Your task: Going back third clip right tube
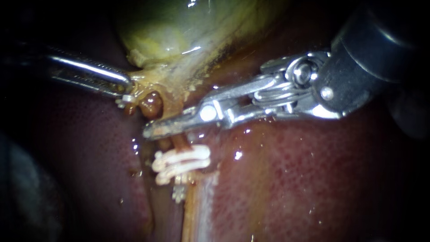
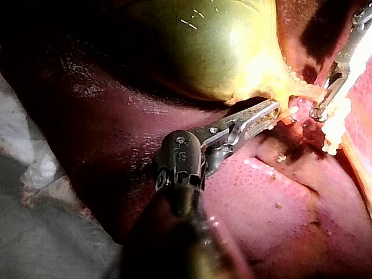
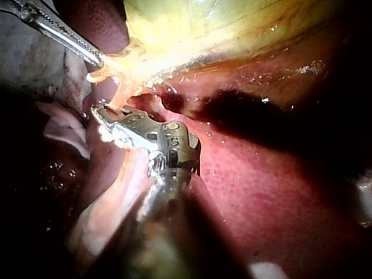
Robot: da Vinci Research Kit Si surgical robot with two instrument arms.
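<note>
The right instrument (image 1: 156,130) (image 3: 107,119) (image 2: 318,110), bright hinged steel on a dark round shaft, reaches in from the upper right. Its slim, brown-stained tip lies across a thin tan tube (image 1: 180,142). In the endoscope view the tip shows as one narrow band. Whether it stands open or closed, and whether the tube is caught in it or merely passes behind it, I cannot tell.

Just below the tip on the same tube sits a cluster of white ridged plastic clips (image 1: 181,161) (image 2: 334,125), packed tight against one another and lying crosswise to the tube. They are near the tip but apart from it.

Just above and to the left of the tip is a rounded, glossy brown lump (image 1: 152,105). Beside it the left instrument (image 1: 126,89) (image 2: 270,110) (image 3: 99,58), a slender polished metal shaft with toothed jaws, comes in from the left. Its jaws are clamped narrow on a ragged strand of yellowish neck tissue (image 2: 285,96) (image 3: 119,72).

That strand hangs from the yellow-green, glistening gallbladder (image 1: 179,31) (image 2: 203,46) (image 3: 221,29). The dark red, finely speckled liver (image 1: 291,179) (image 2: 267,215) (image 3: 261,192) lies wet beneath and around both tools.
</note>
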